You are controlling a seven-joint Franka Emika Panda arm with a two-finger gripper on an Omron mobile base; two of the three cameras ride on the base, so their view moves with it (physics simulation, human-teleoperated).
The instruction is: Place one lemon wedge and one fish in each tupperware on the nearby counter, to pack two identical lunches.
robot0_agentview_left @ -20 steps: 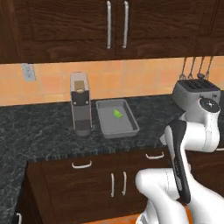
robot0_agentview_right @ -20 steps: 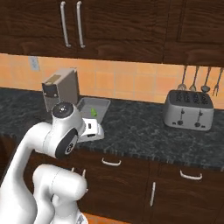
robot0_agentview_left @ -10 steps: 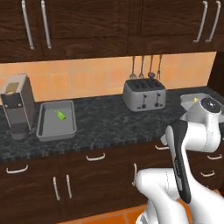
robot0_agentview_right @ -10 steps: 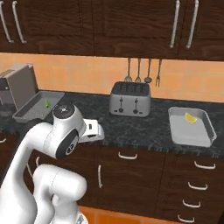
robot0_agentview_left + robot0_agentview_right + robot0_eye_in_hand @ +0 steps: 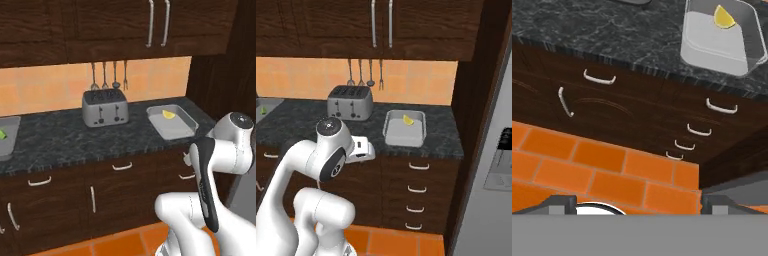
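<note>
The base has rolled right: toaster (image 5: 105, 108) and lemon-wedge tray (image 5: 404, 128) now stand ahead on the counter (image 5: 65, 140); gripper (image 5: 632, 202) spread wide, holding nothing.

— Open stretch along the front edge of the counter (image 5: 75, 145), between the toaster (image 5: 105, 107) and the tupperware (image 5: 172, 122)?
— Bare stone there, free from above. Toaster standing toward the back edge, utensils (image 5: 107, 75) hanging on the wall just behind it.
— Right end?
— Blocked by a tall dark cabinet wall (image 5: 476, 125) rising at that corner, close beside the tupperware. Upper cabinets (image 5: 100, 25) overhanging the back edge. Inside the tupperware, a lemon wedge (image 5: 408, 120) at the far end; near end free.
</note>
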